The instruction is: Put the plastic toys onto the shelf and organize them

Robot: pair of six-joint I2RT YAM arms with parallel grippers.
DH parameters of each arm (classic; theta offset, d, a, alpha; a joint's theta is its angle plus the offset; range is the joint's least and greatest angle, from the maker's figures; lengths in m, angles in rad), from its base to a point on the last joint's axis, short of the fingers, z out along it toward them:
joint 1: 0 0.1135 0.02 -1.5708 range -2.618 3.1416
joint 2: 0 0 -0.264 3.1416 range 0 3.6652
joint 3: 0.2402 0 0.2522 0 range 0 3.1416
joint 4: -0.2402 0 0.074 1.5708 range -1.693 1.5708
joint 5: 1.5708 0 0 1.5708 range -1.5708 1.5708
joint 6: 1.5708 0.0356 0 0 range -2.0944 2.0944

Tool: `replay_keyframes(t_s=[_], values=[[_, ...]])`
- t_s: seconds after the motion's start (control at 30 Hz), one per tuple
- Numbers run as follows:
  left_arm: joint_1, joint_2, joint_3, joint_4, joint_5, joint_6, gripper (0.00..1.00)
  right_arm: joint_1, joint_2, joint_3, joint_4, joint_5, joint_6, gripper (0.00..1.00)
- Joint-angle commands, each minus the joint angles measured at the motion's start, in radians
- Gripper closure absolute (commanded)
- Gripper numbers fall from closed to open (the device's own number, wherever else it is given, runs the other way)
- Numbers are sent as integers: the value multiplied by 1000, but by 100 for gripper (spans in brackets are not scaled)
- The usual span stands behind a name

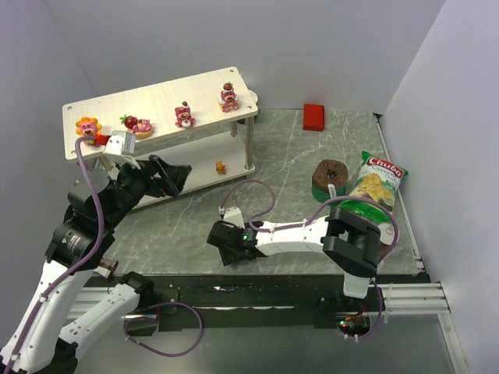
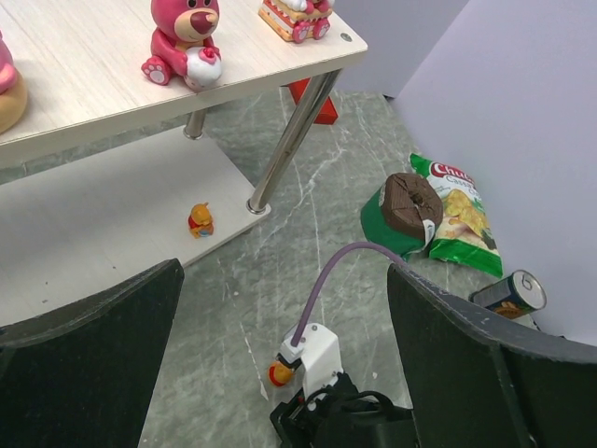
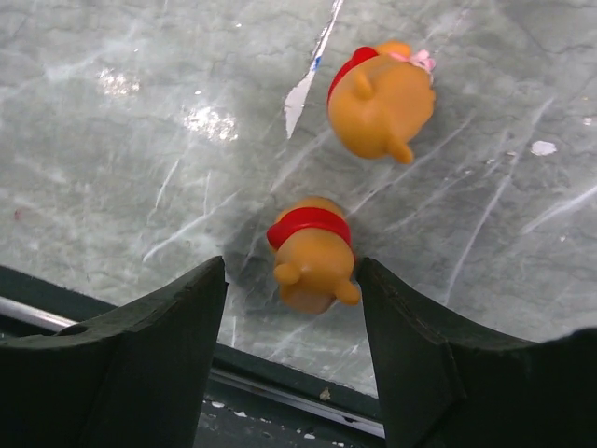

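Mid-task, gathering the last small toys from the table. Right gripper (image 3: 291, 266) down low and spread wide, straddling the nearer orange bear (image 3: 312, 266), not closed on it; second orange bear (image 3: 381, 98) just beyond. Lined along the shelf (image 1: 156, 101) top: flower-faced toy (image 1: 88, 127) and three strawberry bears (image 1: 185, 114); third orange bear (image 1: 221, 167) on the lower board. Left gripper (image 2: 284, 271) wide and empty by the shelf's left end. Next, likely: squeeze gently on the tiny rounded body, lift, carry to the lower board. Glossy grey-green marbled tabletop (image 3: 112, 149), plain white walls (image 1: 312, 47); chip bag (image 1: 374, 183) and red block (image 1: 313, 116) to the right.
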Motion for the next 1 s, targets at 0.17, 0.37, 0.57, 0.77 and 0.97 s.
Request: replay_keyframes(t_s=[0.17, 0.37, 0.57, 0.77, 0.97], values=[[-10, -28, -2, 29, -20, -3, 4, -12, 65, 87, -63, 65, 41, 30], [-9, -27, 1, 26, -23, 3, 4, -26, 88, 115, -132, 82, 104, 33], [-13, -19, -1, 30, -25, 6, 4, -34, 97, 122, -127, 76, 98, 46], [-13, -14, -1, 30, -23, 8, 4, -37, 120, 153, -101, 59, 50, 63], [-15, -11, 12, 27, -23, 16, 4, -34, 110, 162, -40, 49, -25, 86]])
